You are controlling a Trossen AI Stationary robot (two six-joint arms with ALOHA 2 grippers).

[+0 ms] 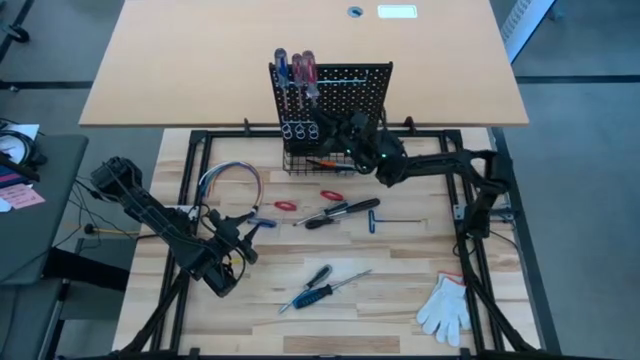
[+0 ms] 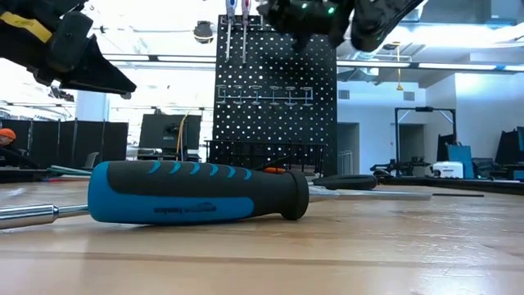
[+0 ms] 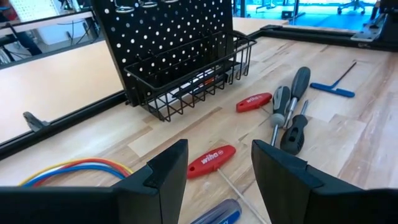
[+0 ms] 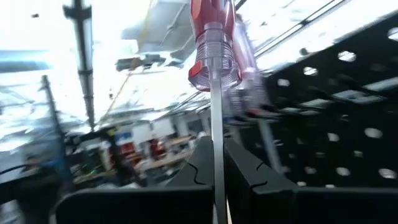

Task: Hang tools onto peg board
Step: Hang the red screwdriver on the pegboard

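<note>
Currently a red-handled screwdriver (image 4: 212, 46) is being seated in the peg board (image 1: 350, 85): in the right wrist view its shaft is seen pinched between the pressed-together fingers of the right gripper (image 4: 217, 171), handle upward, close against the perforated panel. In the high view this gripper (image 1: 352, 132) is placed at the board's front, over the ring holders (image 1: 298, 130) and the wire basket (image 1: 315, 160). Whether the shaft already passes through a ring cannot be told. Two screwdrivers (image 1: 295, 72) are already standing in the board's left rings.

The left gripper (image 3: 217, 171) is held with its fingers spread, empty, above a small red-handled driver (image 3: 211, 160) on the table (image 1: 400, 260), beside the looped wires (image 1: 230, 180). More tools (image 1: 340, 212) are left lying flat on the table, with a blue-handled screwdriver (image 2: 192, 192) nearest the low camera.

As a judgement, the next move calls for the shaft to be lowered straight down until the handle is caught by its ring, then released without the neighbouring screwdrivers being knocked.
</note>
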